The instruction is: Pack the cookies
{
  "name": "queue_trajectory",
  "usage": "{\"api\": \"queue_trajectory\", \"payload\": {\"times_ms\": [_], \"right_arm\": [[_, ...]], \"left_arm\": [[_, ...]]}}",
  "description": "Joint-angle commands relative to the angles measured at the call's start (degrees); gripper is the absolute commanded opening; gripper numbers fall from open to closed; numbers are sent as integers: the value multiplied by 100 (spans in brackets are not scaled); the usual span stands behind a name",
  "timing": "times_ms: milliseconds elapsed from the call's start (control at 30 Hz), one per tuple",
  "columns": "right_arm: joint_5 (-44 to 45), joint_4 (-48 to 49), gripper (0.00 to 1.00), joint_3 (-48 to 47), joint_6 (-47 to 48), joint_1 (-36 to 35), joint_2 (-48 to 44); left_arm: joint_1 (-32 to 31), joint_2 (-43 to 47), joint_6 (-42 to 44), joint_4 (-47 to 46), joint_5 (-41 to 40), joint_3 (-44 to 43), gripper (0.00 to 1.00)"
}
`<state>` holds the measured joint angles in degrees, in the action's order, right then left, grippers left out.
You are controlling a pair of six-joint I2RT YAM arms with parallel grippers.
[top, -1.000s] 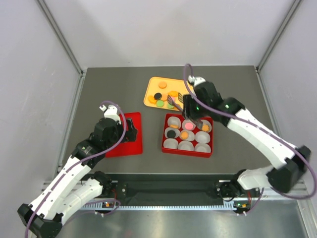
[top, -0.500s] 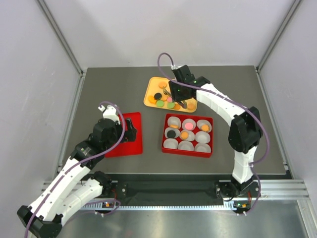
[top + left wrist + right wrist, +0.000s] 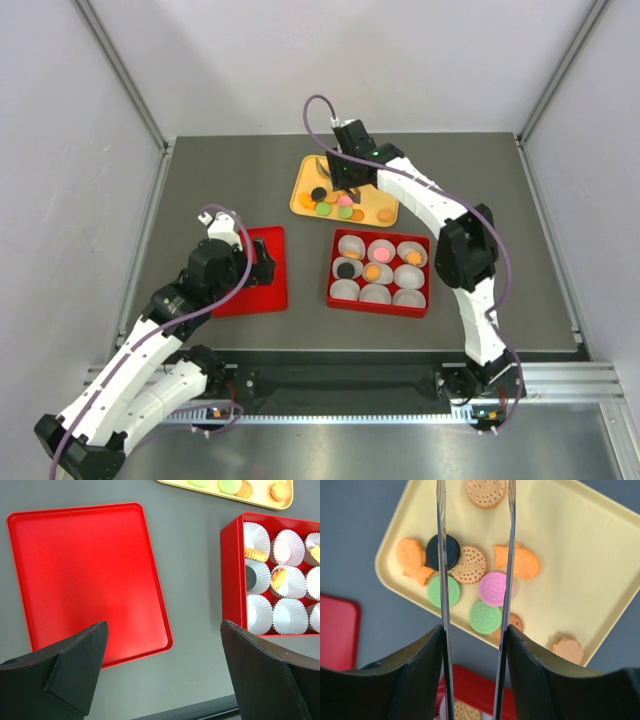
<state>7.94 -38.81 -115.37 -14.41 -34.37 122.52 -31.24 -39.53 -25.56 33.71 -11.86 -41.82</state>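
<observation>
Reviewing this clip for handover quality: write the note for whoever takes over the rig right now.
Left gripper: jaws open, empty, above the flat red tray.
Right gripper: jaws part open, holding metal tongs, over the yellow tray.
Cookies: about ten loose on the yellow tray; five in paper cups in the red box.
To do: fill the four empty cups.

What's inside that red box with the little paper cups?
Nine white paper cups fill the red box. Five hold one each: three orange cookies, a pink cookie, a black cookie. Four look empty. Anything beneath the cookies or cups is covered.
</observation>
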Motion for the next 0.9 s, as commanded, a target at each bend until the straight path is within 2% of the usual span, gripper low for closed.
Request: {"api": "queue_trajectory", "payload": {"times_ms": [0, 133, 433, 733, 867], "right_arm": [[295, 128, 51, -617, 114, -26, 465], [330, 75, 51, -1039, 106, -26, 974], [295, 128, 49, -891, 62, -26, 932], [278, 136, 34, -768, 53, -17, 818], [286, 110, 30, -776, 53, 9, 554]], "left_arm": [[-22, -2, -28, -76, -124, -19, 99], [-31, -11, -28, -76, -133, -19, 99], [-31, -64, -28, -67, -115, -19, 99], [-31, -55, -28, -67, -124, -19, 99], [-31, -37, -28, -75, -124, -19, 99]]}}
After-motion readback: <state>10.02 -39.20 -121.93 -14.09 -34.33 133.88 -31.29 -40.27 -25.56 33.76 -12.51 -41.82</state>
